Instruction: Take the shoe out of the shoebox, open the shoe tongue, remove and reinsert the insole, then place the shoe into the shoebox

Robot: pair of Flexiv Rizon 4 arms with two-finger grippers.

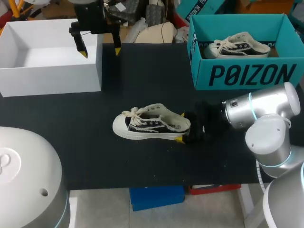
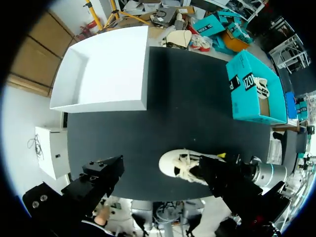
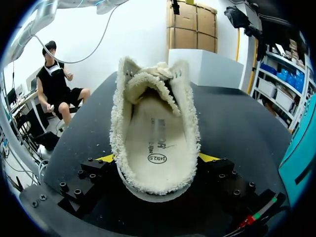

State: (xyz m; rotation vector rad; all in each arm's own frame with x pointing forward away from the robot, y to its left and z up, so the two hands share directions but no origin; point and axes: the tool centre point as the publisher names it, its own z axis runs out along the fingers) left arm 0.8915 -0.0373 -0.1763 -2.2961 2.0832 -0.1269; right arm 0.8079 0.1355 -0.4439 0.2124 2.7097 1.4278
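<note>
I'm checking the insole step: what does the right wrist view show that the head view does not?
Only the right wrist view looks straight into the shoe: the insole lies flat inside, printed near the heel. Only the head view shows the shoe's black side and white toe cap, and a second shoe inside the teal shoebox. Both show the shoe on the black table, the right gripper with its yellow tips against both sides of the heel, and the white box.

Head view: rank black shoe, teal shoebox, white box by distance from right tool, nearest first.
1. black shoe: heel between fingers of right tool.
2. teal shoebox: back right of table.
3. white box: back left, farthest.
</note>
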